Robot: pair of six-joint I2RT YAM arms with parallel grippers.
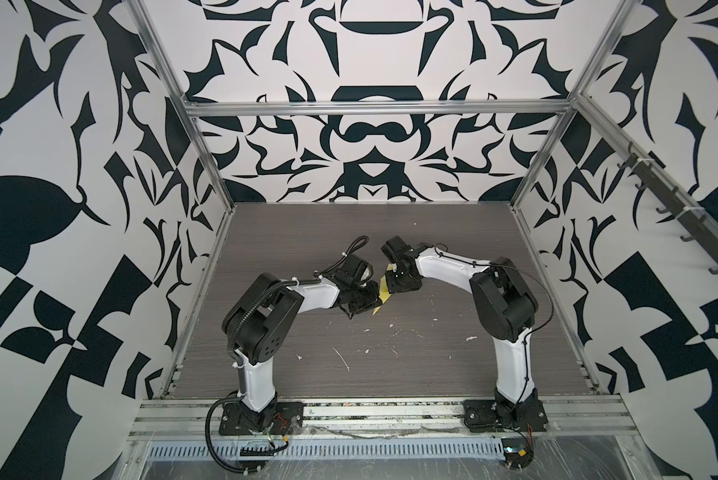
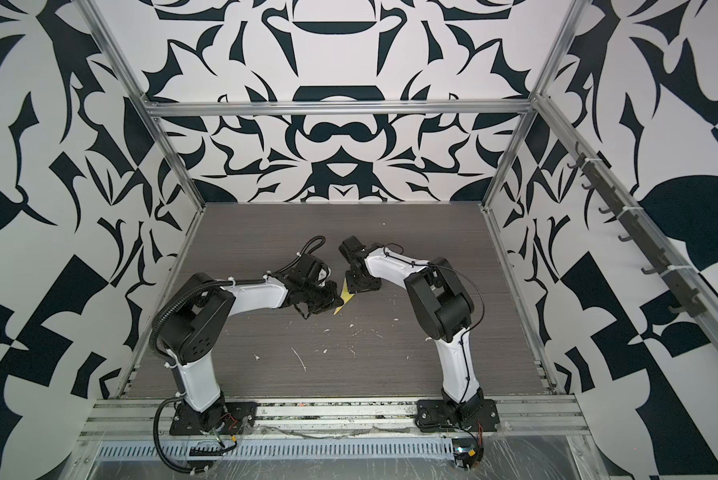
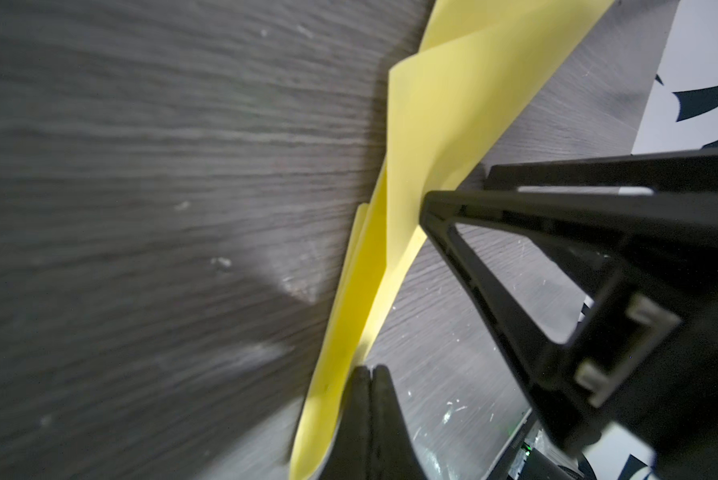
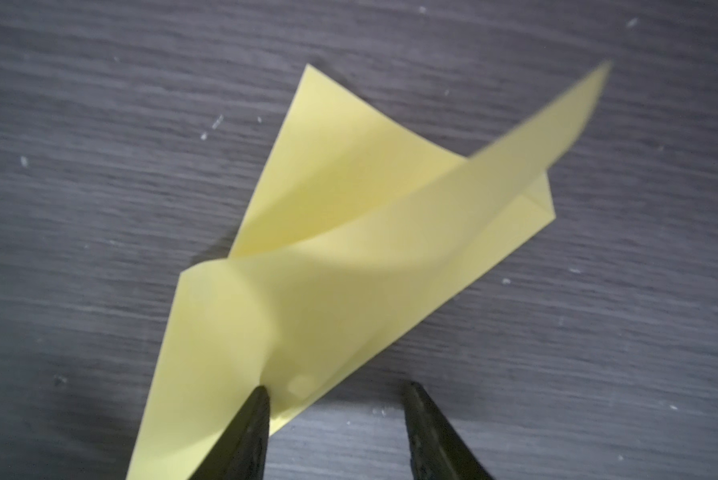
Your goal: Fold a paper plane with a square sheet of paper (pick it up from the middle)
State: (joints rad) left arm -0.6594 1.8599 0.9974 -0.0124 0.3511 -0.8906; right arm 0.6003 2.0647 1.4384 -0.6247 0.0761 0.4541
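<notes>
The left jaws are clenching tip to tip. The edge of the thin yellow square sheet of paper [image 3: 432, 124] is running straight into the meeting tips, but whether a layer is being nipped between them is hard to make out. The right jaws are standing released, one tip pressing on the sheet and the other hanging over bare surface.

In both top views the two black wrists are covering most of the sheet, leaving only a small yellow wedge [image 1: 384, 287] [image 2: 346, 292] showing between them.

In the right wrist view the sheet [image 4: 349, 270] is showing long triangular creased layers. One flap is lifting and curling off the layer beneath, and its far corner is blurring out.

The sheet is lying near the middle of the dark grey wood-grain counter [image 1: 349, 232], well apart from every edge. Small white flecks [image 1: 341, 360] are dotting the counter toward its front edge.
</notes>
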